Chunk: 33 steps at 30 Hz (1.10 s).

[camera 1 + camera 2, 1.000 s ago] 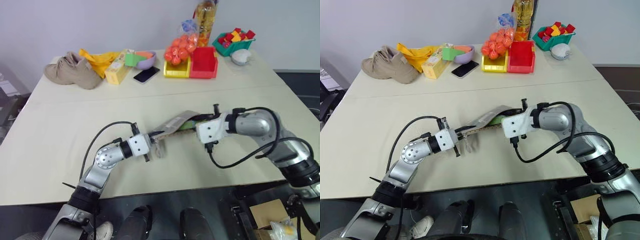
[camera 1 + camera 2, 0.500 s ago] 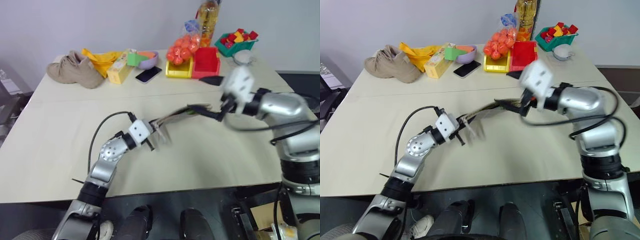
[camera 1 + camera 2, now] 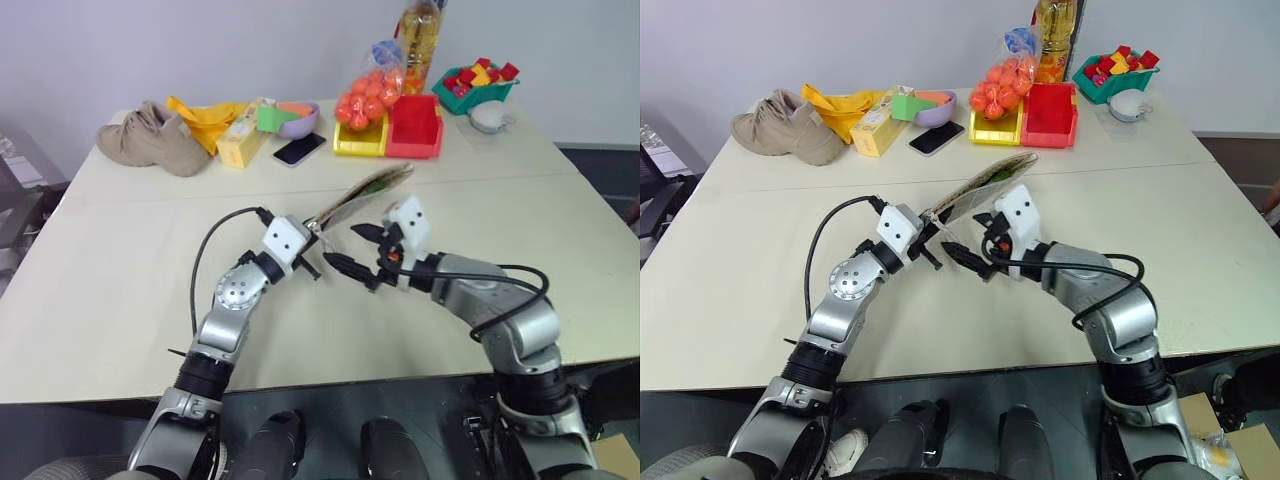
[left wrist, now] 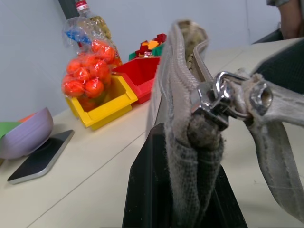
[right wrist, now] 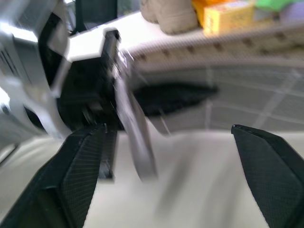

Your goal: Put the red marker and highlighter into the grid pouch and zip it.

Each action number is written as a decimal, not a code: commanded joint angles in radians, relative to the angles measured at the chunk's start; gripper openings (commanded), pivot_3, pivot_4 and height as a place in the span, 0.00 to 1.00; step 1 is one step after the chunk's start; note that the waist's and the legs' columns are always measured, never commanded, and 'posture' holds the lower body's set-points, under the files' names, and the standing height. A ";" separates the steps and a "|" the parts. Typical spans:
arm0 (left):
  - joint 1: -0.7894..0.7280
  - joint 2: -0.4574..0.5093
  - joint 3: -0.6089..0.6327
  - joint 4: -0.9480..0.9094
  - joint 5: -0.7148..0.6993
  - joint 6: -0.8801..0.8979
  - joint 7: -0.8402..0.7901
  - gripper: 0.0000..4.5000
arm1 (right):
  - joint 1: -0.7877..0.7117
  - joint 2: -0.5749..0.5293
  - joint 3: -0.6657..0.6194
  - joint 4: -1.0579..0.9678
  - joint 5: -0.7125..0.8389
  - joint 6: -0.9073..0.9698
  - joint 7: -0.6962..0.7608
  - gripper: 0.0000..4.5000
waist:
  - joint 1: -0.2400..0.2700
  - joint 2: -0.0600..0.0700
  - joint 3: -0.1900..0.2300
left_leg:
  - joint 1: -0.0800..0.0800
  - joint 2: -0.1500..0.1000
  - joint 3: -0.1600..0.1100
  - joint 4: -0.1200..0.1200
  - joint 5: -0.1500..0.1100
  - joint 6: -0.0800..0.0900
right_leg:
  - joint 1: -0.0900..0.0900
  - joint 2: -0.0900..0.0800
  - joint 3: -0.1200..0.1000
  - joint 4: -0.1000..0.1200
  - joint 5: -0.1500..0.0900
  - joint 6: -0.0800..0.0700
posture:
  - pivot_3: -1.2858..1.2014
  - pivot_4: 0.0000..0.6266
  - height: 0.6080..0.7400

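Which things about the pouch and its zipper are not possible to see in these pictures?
- Red marker, highlighter: whether inside, the grid pouch fabric hides it.
- Zipper's far end: left wrist view, behind the pouch edge.
- Pull loop: right wrist view, motion blur.

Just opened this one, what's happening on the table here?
The left gripper is shut on one end of the grid pouch, holding it up off the table at a slant. In the left wrist view the zipper pull loop hangs at the clamped end. The right gripper is open, its fingers pointing toward that held end, apparently going for the zipper. Along the far edge sit a cap, a phone, and yellow and red bins.
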 commanded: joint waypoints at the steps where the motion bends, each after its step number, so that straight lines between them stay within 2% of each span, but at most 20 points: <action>1: 0.000 0.004 0.011 -0.049 0.003 -0.003 0.016 0.00 | -0.029 0.008 -0.020 -0.012 0.028 0.009 -0.010 0.54 | 0.000 0.000 0.000 | 0.000 0.000 0.000 0.000 0.000 0.000 | 0.000 0.000 0.000 0.000 0.000 0.000 | 0.52 0.24 1.00; 5: 0.006 0.013 0.015 -0.050 0.003 -0.006 0.020 0.00 | -0.044 -0.024 -0.032 -0.001 0.027 0.001 0.007 0.05 | -0.002 0.000 0.000 | 0.000 0.000 0.000 0.000 0.000 0.000 | 0.000 0.000 0.000 0.000 0.000 0.000 | 0.52 0.24 1.00; 6: 0.007 0.015 0.015 -0.050 0.003 -0.008 0.020 0.00 | -0.047 -0.031 -0.034 0.002 0.027 -0.002 0.010 0.02 | -0.002 0.000 0.000 | 0.000 0.000 0.000 0.000 0.000 0.000 | 0.000 0.000 0.000 0.000 0.000 0.000 | 0.52 0.24 1.00; 18: 0.019 0.058 0.008 -0.042 0.018 -0.041 0.007 0.00 | -0.073 -0.095 -0.091 0.043 -0.003 -0.065 0.019 0.02 | -0.002 0.000 0.000 | 0.000 0.000 0.000 0.000 0.000 0.000 | 0.000 0.000 0.000 0.000 0.000 0.000 | 0.52 0.24 1.00; 23: 0.046 0.116 -0.007 -0.046 0.019 -0.085 -0.052 0.00 | -0.136 -0.172 -0.161 0.152 -0.055 -0.139 -0.009 0.02 | -0.001 0.000 0.000 | 0.000 0.000 0.000 -0.001 0.000 0.000 | 0.000 0.000 0.000 0.000 0.000 0.000 | 0.52 0.24 1.00; 27: 0.067 0.163 -0.017 -0.050 0.030 -0.117 -0.095 0.00 | -0.180 -0.252 -0.169 0.277 -0.150 -0.222 -0.038 0.02 | -0.001 0.000 0.000 | 0.000 0.000 0.000 -0.001 0.000 0.000 | 0.000 0.000 0.000 0.000 0.000 0.000 | 0.52 0.24 1.00; 33: 0.103 0.200 0.004 -0.073 0.014 -0.128 -0.115 0.00 | -0.179 -0.307 -0.160 0.382 -0.224 -0.289 -0.043 0.02 | -0.003 0.000 0.000 | 0.000 0.000 0.001 -0.001 0.000 0.000 | -0.001 0.000 0.000 0.000 0.000 0.000 | 0.52 0.24 1.00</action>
